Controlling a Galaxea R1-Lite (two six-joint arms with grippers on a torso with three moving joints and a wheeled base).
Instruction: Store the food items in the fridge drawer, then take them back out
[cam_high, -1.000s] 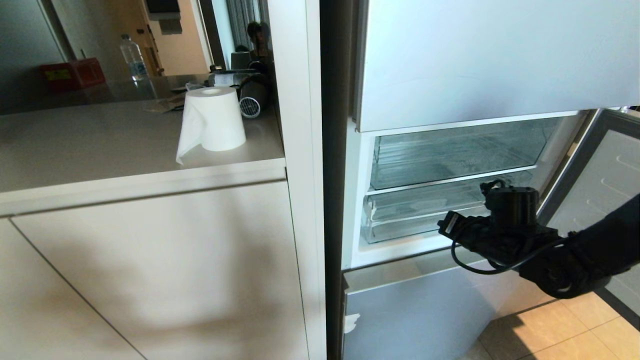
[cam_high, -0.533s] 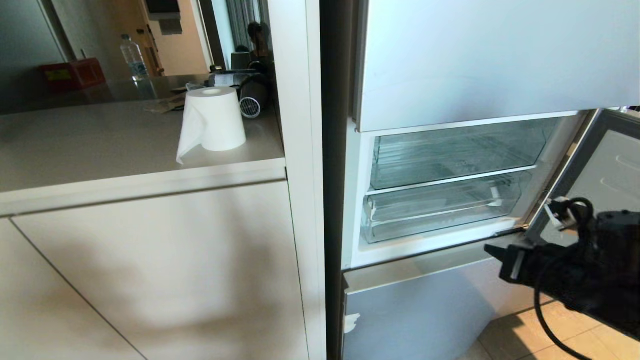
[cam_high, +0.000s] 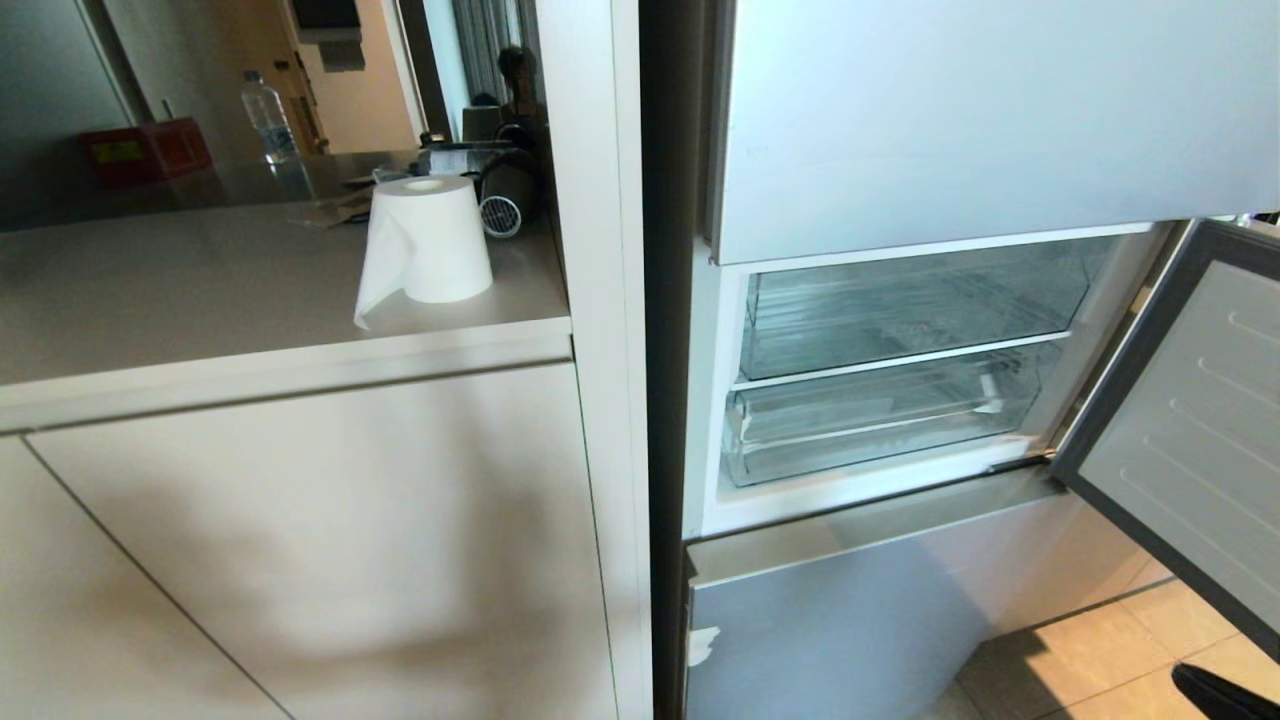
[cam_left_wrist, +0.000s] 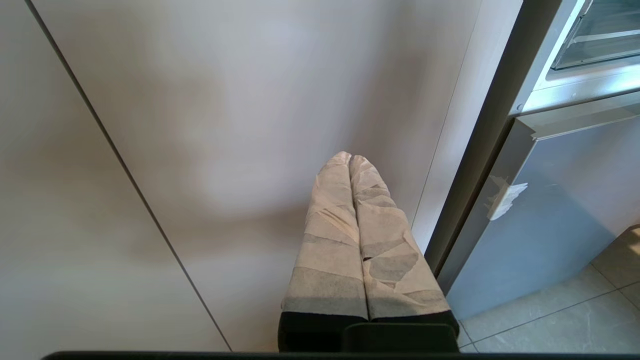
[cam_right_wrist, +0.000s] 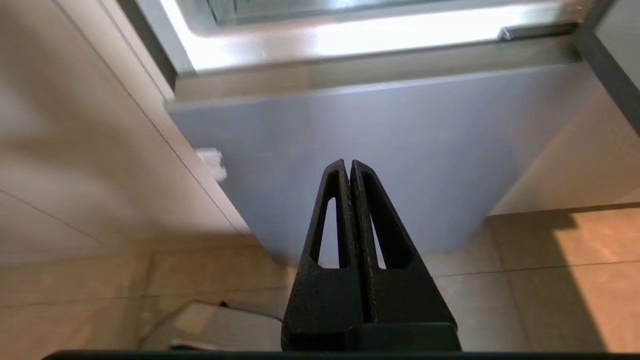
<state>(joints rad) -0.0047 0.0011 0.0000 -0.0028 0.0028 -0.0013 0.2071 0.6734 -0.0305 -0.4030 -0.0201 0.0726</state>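
The fridge drawer (cam_high: 880, 425), shallow clear plastic with white tape at its front corner, sits pushed in on the lower level of the open compartment. Nothing shows inside it. The food items are out of view. My right gripper (cam_right_wrist: 349, 162) is shut and empty, low down, pointing at the grey lower fridge door (cam_right_wrist: 350, 125) just above the floor. In the head view only a dark sliver of the right arm (cam_high: 1225, 695) shows at the bottom right corner. My left gripper (cam_left_wrist: 350, 157), its fingers wrapped in tape, is shut and empty, parked facing the pale cabinet front (cam_left_wrist: 225, 125).
A deeper clear bin (cam_high: 900, 310) sits above the drawer. The compartment's door (cam_high: 1190, 420) hangs open on the right. A counter (cam_high: 200, 290) on the left carries a white paper roll (cam_high: 425, 240). Tiled floor (cam_high: 1090, 660) lies below.
My right arm has pulled back from in front of the drawer, dropping down and to the right until it is almost out of the head view. The drawer stays pushed in.
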